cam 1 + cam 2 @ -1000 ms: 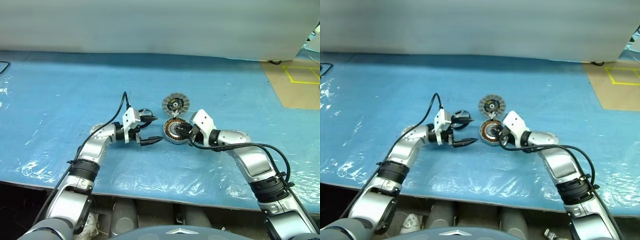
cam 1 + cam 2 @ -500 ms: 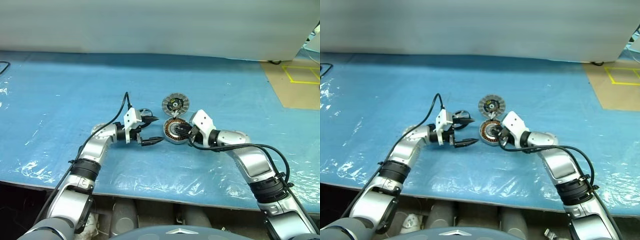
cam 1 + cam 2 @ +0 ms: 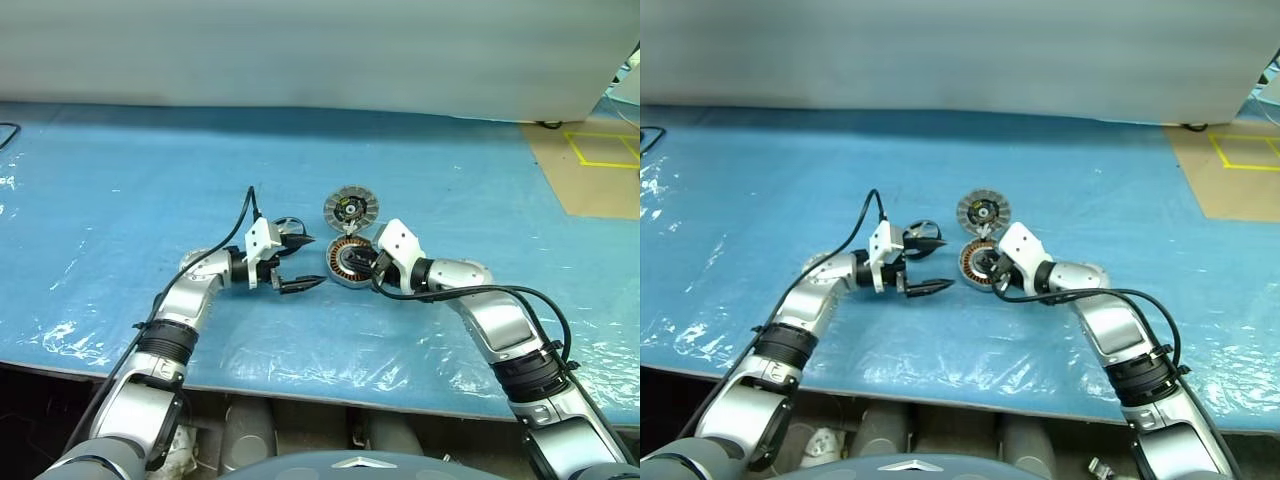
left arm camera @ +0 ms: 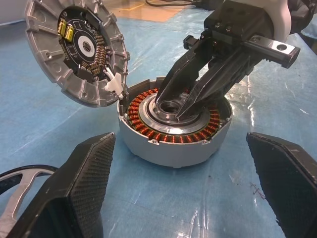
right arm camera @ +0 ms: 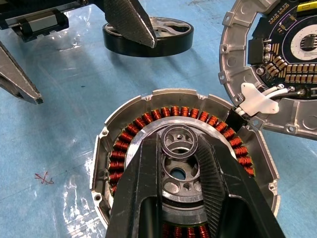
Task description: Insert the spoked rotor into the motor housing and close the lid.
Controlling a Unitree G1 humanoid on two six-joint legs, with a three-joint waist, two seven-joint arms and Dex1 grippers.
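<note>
This looks like a workshop or robot test lab: a long desk (image 3: 120,170) wrapped in blue sheeting under clear plastic film, a plain grey wall (image 3: 300,50) behind it, yellow tape lines (image 3: 600,150) marked on brown flooring, a black cable (image 3: 8,130) trailing in.

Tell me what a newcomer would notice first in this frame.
The motor housing, open at mid-table with its copper windings showing, has the right gripper shut on its central hub. The lid stands tilted open against the housing's rim. Beside them the left gripper waits open, the spoked rotor lying on the blue table by its fingers.
</note>
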